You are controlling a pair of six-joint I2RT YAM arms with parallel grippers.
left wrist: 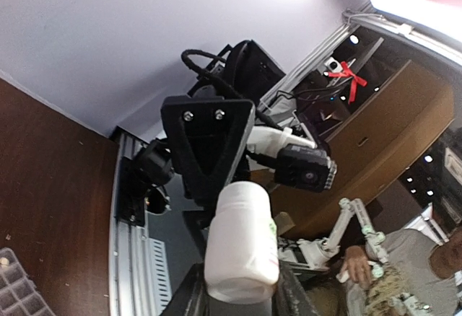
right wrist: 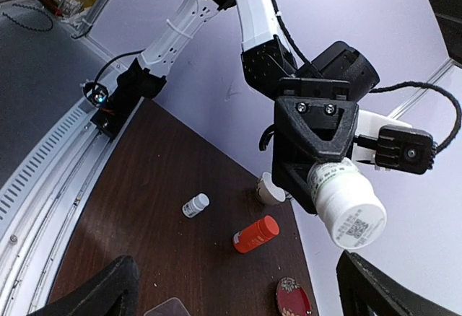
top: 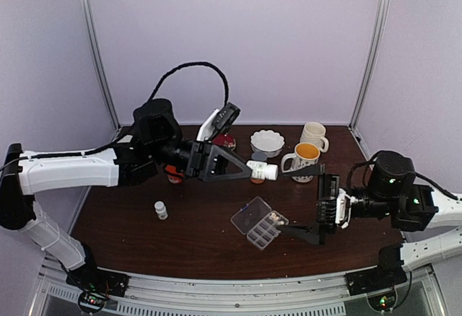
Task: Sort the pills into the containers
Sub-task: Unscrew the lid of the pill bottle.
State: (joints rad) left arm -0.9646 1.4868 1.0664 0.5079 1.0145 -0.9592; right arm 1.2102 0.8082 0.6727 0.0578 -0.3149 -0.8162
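Note:
The clear organiser box (top: 258, 224) lies open in the middle of the table, its lid flipped up to the left. A few pale pills (top: 274, 219) show in its right compartments. A corner of the organiser shows in the left wrist view (left wrist: 13, 287). My left gripper (top: 249, 169) is shut on a white pill bottle (top: 263, 170) and holds it level in the air above and behind the box. The grip shows in the left wrist view (left wrist: 242, 287) on the bottle (left wrist: 242, 240), and the bottle also shows in the right wrist view (right wrist: 346, 208). My right gripper (top: 312, 202) is open and empty, just right of the box.
An orange bottle (right wrist: 256, 234) stands upright and a small white vial (right wrist: 195, 205) (top: 160, 210) stands left of the box. A red dish (top: 225, 141), a white bowl (top: 267, 141) and two mugs (top: 312, 134) (top: 303, 159) stand at the back.

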